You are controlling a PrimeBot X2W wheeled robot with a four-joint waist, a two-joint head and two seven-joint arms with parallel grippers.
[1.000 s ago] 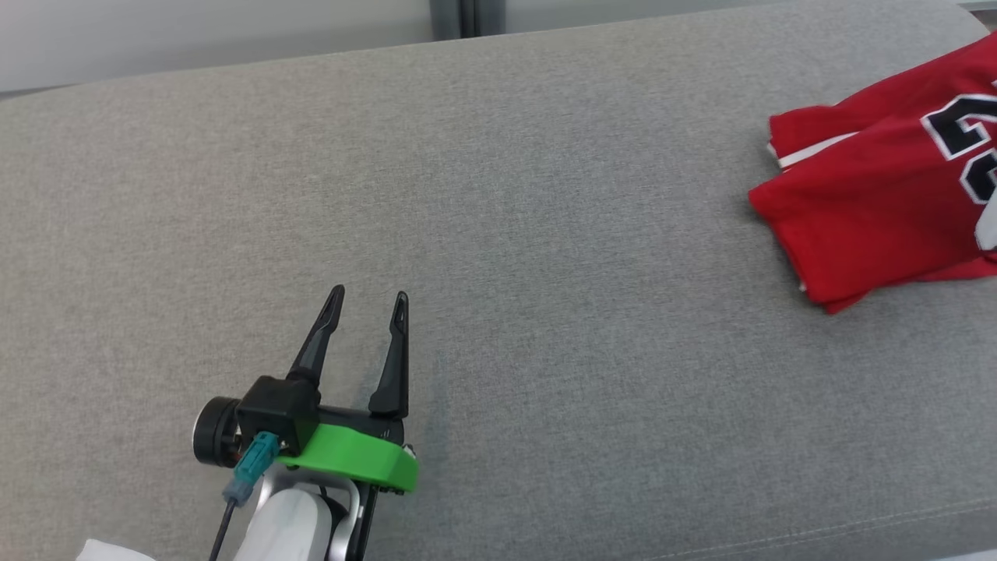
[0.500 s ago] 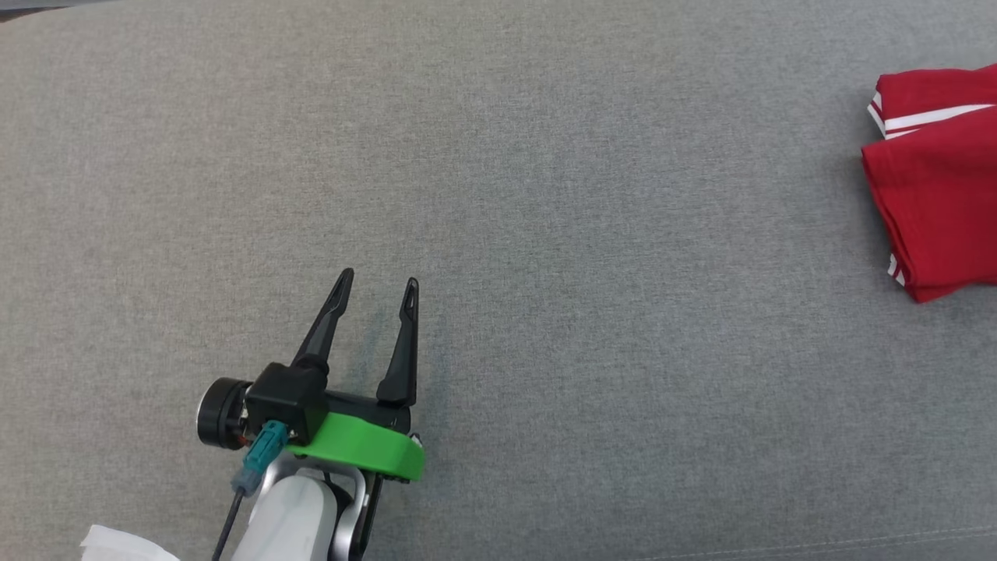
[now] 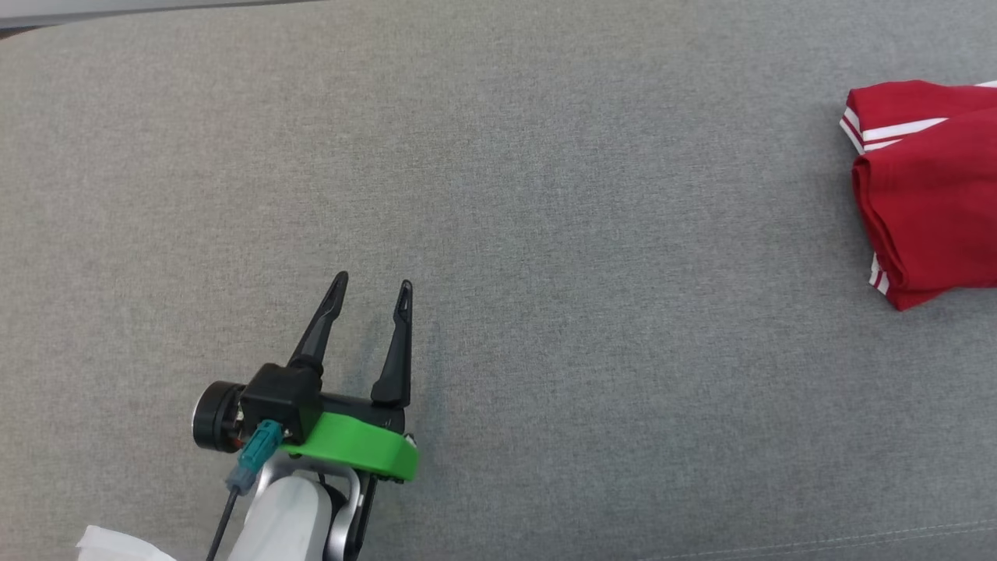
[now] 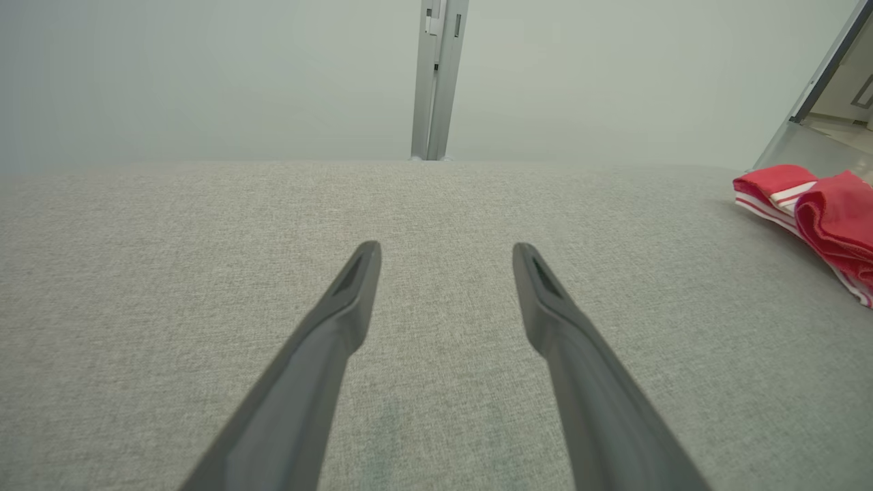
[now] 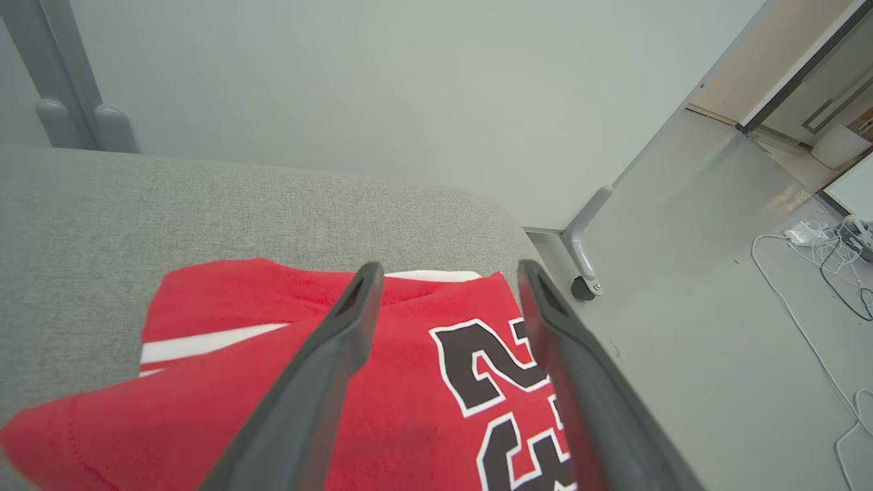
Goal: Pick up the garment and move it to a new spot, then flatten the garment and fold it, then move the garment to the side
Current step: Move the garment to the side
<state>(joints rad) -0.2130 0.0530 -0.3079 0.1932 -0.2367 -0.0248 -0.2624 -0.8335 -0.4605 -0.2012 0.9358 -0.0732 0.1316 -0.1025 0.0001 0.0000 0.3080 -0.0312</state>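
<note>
L gripper (image 3: 372,280) & R gripper (image 5: 450,269) jaws open; garment (image 3: 927,202) by cushion (image 3: 584,234) rt edge, far from L.

Garment (image 3: 927,210) cut off at head view's right edge; printed number (image 5: 477,392) out of view there.

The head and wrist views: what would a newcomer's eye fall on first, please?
The folded red jersey with white stripes lies at the far right of the broad grey fabric surface. The left gripper, on a bright green mount, is open at the lower left. In the right wrist view the right gripper stands open over the jersey's black numerals.
</note>
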